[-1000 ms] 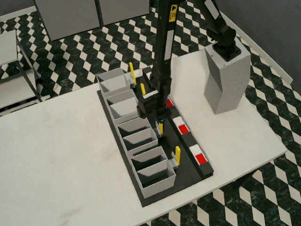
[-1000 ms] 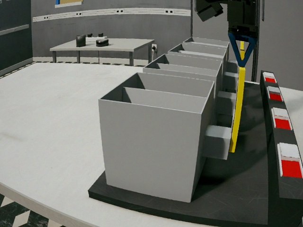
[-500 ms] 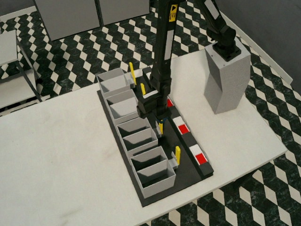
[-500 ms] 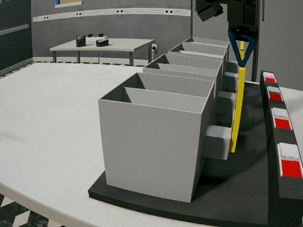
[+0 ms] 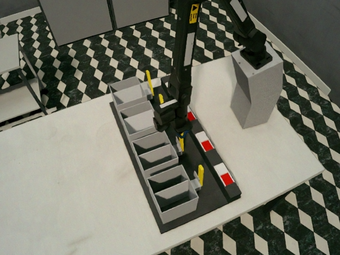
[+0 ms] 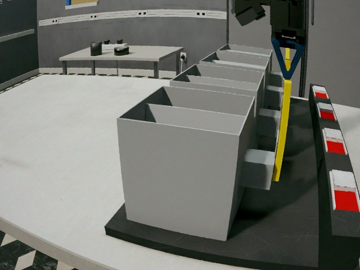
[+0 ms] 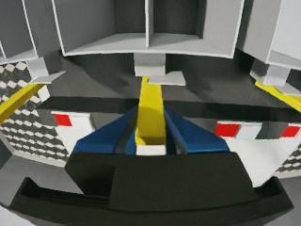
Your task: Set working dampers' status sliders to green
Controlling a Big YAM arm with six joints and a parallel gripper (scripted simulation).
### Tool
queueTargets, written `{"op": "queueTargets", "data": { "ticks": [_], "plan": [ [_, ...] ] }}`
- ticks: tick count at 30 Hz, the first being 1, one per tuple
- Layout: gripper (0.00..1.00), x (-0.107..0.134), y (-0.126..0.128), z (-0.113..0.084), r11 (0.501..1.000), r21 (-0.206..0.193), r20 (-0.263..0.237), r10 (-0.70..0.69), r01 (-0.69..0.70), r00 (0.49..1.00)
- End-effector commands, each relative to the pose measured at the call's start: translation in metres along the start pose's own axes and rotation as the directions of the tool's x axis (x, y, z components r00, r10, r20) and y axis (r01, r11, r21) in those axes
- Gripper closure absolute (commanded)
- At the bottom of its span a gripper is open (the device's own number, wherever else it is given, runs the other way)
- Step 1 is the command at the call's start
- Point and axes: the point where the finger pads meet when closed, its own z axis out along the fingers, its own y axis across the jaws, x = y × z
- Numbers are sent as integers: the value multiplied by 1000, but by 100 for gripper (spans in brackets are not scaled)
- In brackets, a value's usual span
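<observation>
Gripper (image 5: 182,134) (image 6: 287,77) (image 7: 150,111): one, blue-fingered, clamped on the yellow lever (image 5: 181,142) (image 7: 151,110) of a middle damper (image 5: 155,156) (image 7: 150,42), presumably to swing it and learn whether its blade follows. Damper: upright, just beyond the fingertips, behind its slider, likely so the pairing stays readable.

Wrist view: lever between both fingers; that damper's own slider hidden beneath the tool. Exterior view: four sliders to one side of the tool, all red, including the farthest (image 6: 320,94), which the arm covers from the top.

On the bench (image 5: 82,164) (image 6: 72,122), four dampers (image 5: 172,197) (image 6: 180,174) (image 7: 150,44) stand in a row on one base (image 5: 203,200) (image 6: 284,232) (image 7: 198,94), each behind its slider (image 5: 223,173) (image 6: 345,190) (image 7: 237,129).
</observation>
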Motion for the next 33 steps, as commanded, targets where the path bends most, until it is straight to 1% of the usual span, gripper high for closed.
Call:
{"op": "queueTargets", "data": {
  "ticks": [1,3,18,20,27,33],
  "plan": [
    [83,4,-8,7,1000,-18,-5,-1,1,1000],
    [83,4,-8,7,1000,-18,-5,-1,1,1000],
    [83,0,-19,7,990,-141,5,-1,1,1000],
    [83,0,-19,7,990,-141,5,-1,1,1000],
    [83,-1,-24,8,983,-184,6,-1,2,1000],
    [83,-2,-26,8,979,-203,9,-1,3,1000]
  ]
}}
